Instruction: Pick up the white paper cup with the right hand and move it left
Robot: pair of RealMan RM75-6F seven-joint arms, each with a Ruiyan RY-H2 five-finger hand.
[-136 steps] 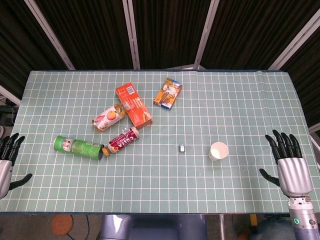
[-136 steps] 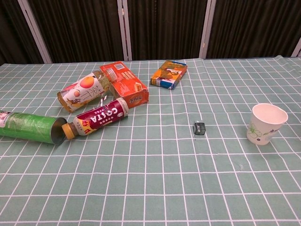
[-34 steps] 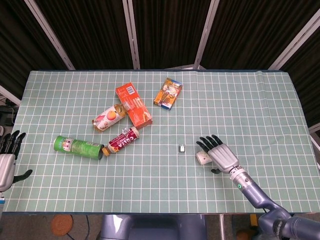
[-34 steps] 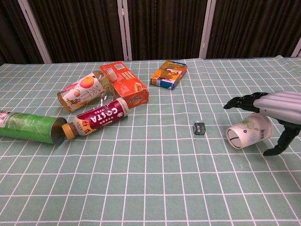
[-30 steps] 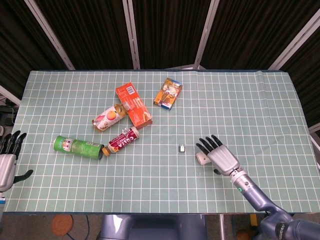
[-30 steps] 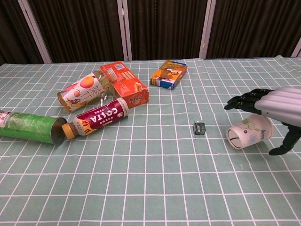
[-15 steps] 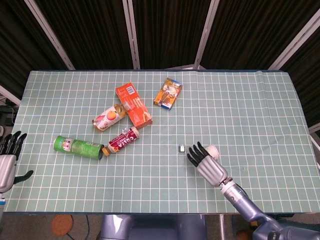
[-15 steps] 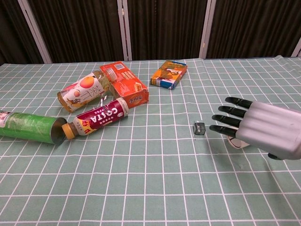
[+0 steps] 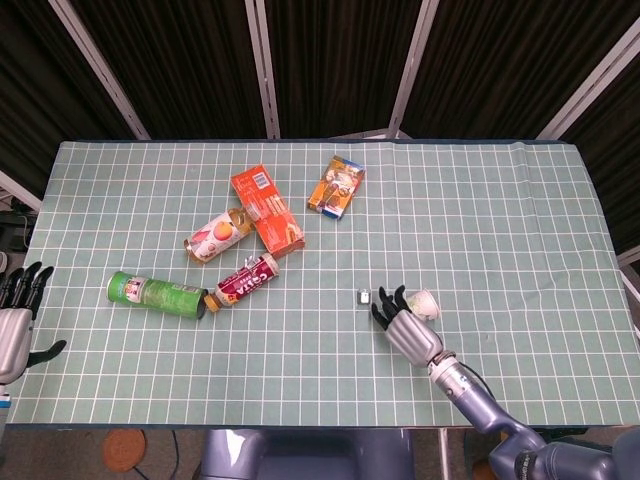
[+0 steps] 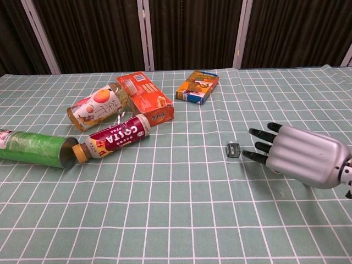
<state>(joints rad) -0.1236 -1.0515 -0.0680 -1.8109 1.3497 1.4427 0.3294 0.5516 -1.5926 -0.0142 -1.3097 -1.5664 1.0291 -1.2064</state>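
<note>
The white paper cup [image 9: 424, 303] lies on the green checked tablecloth, just right of and behind my right hand [image 9: 406, 327]. In the head view only part of it shows past the hand. In the chest view my right hand [image 10: 300, 154] hides it almost wholly. That hand is low over the table with its back toward the cameras and its fingers stretched out to the left, apart, with nothing visibly in them. My left hand [image 9: 14, 322] hangs open at the table's near left edge, far from the cup.
A small grey metal piece [image 9: 364, 296] lies just left of my right hand's fingertips. Further left are a Costa bottle [image 9: 247, 281], a green tube can [image 9: 155, 293], a juice bottle [image 9: 215, 234], an orange box [image 9: 267, 210] and a snack box [image 9: 336, 185].
The once-upright cup was on its side a second ago. My right hand has since slid left and nearer, so the cup now lies behind it. The left hand has stayed put.
</note>
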